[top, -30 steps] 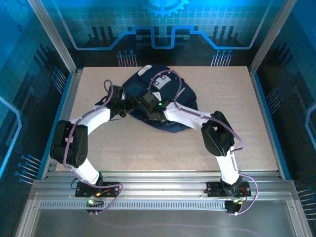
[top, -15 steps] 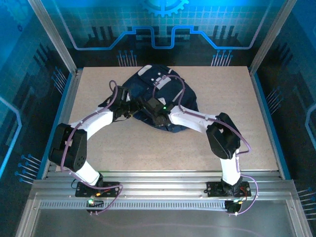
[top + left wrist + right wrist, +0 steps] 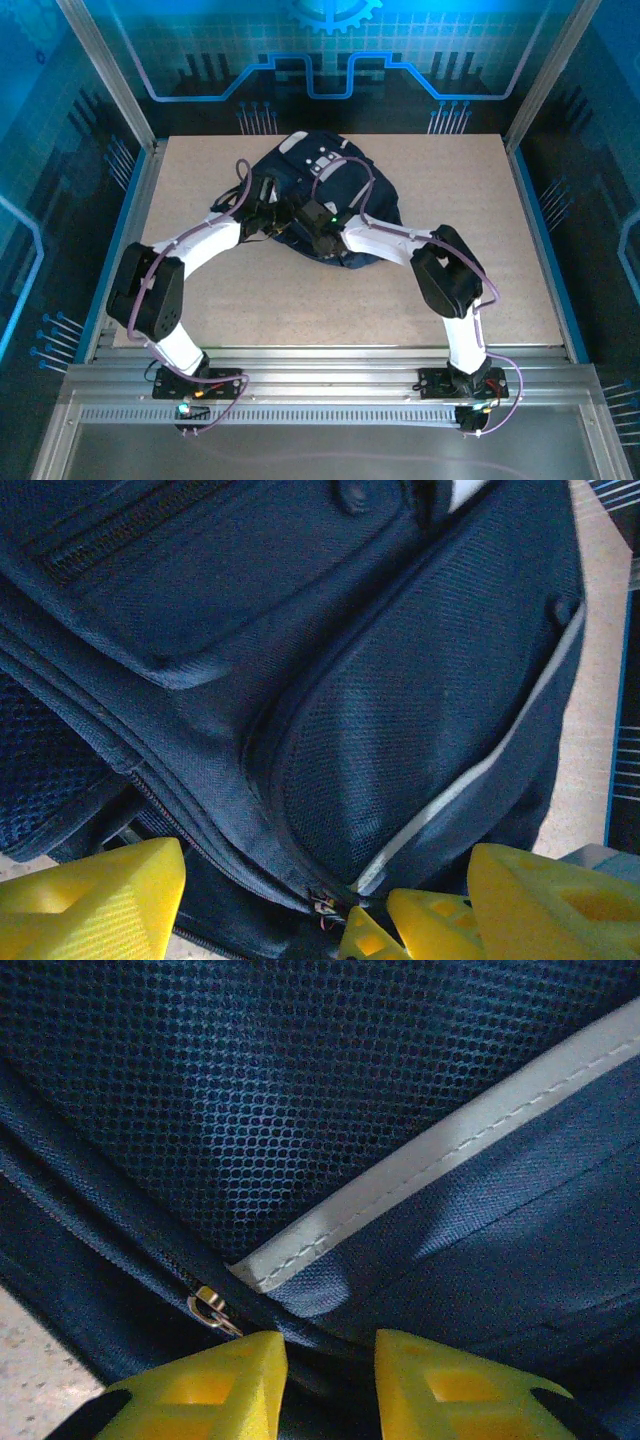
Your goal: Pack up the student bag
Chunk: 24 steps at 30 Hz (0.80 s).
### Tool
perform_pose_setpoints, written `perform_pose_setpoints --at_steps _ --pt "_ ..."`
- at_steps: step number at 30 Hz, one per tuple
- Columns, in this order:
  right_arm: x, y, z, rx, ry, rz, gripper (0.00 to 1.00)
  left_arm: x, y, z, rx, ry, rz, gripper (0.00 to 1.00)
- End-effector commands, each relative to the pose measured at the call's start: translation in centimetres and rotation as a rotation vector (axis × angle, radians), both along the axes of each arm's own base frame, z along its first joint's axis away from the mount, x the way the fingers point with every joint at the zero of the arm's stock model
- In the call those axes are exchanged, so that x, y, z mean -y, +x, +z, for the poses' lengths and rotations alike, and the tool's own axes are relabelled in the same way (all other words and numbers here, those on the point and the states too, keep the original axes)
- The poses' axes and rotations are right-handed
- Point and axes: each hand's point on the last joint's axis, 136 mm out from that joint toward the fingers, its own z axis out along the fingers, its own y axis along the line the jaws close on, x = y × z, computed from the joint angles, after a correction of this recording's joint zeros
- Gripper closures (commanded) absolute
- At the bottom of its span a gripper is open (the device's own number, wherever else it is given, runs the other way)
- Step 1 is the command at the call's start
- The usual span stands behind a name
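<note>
Your student bag (image 3: 290,172) lies flat on the worktop (image 3: 460,190), towards the far side and about midway across, with both arms reaching in to its near edge.

Your left claw (image 3: 272,215) comes in from the left. In its wrist view the left claw (image 3: 320,880) stands open, one yellow finger (image 3: 90,900) far out on each side, and the navy fabric of the bag (image 3: 400,710) runs across the space between them. A grey trim strip (image 3: 480,770) slants down to a small zip pull (image 3: 325,905) at the bag's lower seam. The yellow fingertips (image 3: 430,920) of your right claw sit just beside that pull.

Your right claw (image 3: 312,228) comes in from the right and meets the bag close to the left one. Its own camera shows the right claw (image 3: 330,1345) with its fingers close together — only a narrow gap, with dark fabric behind it. You cannot tell from here whether they pinch any cloth. The metal zip pull (image 3: 210,1310) hangs just left of the left finger, apart from it. Above the tips, the grey trim (image 3: 440,1170) crosses under a navy mesh panel (image 3: 250,1080).
</note>
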Motion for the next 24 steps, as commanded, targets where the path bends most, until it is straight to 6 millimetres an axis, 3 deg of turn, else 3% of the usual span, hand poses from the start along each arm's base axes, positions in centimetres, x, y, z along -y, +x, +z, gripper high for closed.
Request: perform_pose_setpoints --at_steps 1,3,8,17,24 --pt "-0.5 0.7 -2.4 -0.032 -0.015 0.009 0.67 0.8 0.8 0.4 -0.003 -0.028 0.004 0.24" --pt "-0.3 0.7 -2.8 -0.033 -0.028 0.0 0.71 0.7 0.8 0.3 -0.005 -0.024 0.005 0.24" --pt "-0.8 0.7 -1.3 -0.041 0.077 0.005 1.0 0.3 0.8 0.2 -0.008 -0.01 0.02 0.24" --pt "-2.7 0.5 4.6 -0.087 0.571 0.076 1.0 1.6 1.1 1.0 0.0 -0.079 0.043 0.24" --pt "-2.3 0.8 4.4 -0.159 0.713 0.071 1.0 2.0 1.8 -2.4 -0.059 -0.052 0.048 0.26"
